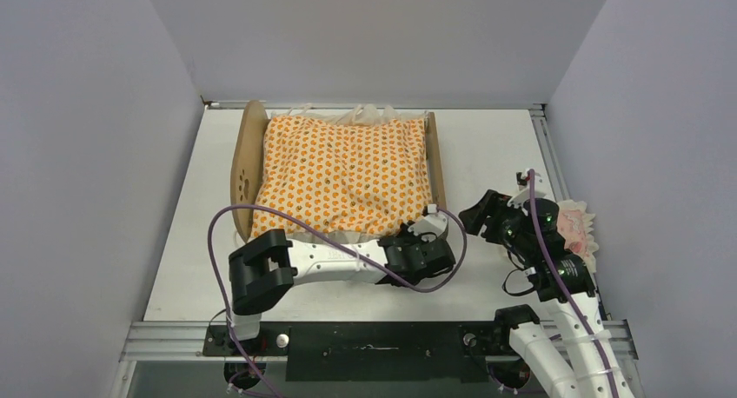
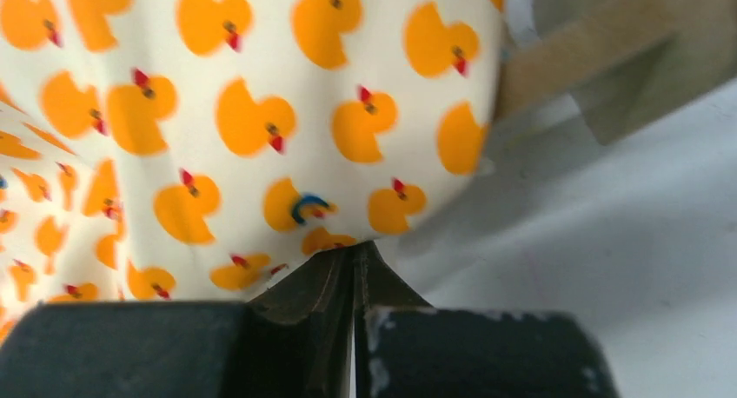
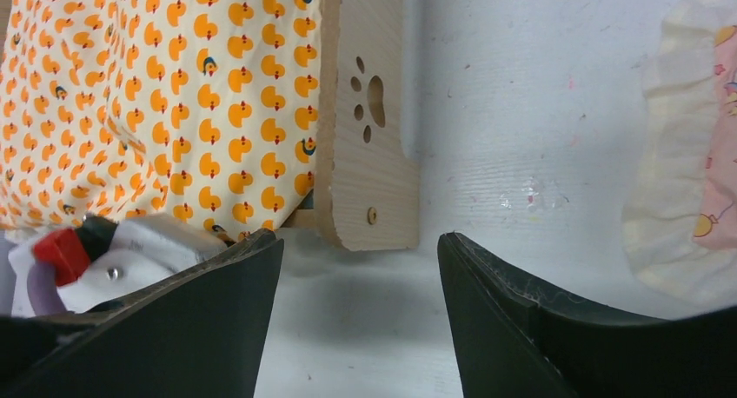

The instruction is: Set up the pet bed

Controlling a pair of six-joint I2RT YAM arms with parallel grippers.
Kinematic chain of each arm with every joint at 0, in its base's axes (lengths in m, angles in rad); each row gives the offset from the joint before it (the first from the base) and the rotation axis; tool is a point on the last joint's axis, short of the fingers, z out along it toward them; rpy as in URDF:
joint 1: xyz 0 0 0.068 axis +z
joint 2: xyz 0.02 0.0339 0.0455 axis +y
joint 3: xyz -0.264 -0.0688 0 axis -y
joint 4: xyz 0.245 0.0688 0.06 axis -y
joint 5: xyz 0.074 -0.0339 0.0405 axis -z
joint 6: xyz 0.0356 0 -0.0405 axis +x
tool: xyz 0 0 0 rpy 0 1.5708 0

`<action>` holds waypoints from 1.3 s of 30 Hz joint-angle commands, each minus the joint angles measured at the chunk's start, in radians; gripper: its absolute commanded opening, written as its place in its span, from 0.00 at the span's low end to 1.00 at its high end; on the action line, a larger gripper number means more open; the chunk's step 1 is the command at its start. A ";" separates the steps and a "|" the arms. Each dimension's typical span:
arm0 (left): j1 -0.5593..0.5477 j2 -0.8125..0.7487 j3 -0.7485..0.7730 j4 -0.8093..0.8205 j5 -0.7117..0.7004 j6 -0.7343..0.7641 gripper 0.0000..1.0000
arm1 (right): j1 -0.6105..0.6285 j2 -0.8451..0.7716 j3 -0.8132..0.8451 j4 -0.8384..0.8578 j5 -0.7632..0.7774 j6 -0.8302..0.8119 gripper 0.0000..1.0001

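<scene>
Top external view: the pet bed stands at the far side of the desk, the duck-print mattress filling its frame and the pink pillow lying outside it at the right edge. The left tool is closed tight, tips against the mattress at its near corner. The right tool gapes wide, near the pet bed but not touching it.

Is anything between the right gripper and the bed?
Nothing visible. Only table surface lies between the open right gripper and the bed, at its paw-print end; the pillow sits off to the right.
</scene>
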 commanded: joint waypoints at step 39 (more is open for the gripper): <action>0.603 -0.047 0.441 -0.091 0.793 0.374 0.00 | 0.414 0.615 0.032 0.830 0.092 -0.595 0.46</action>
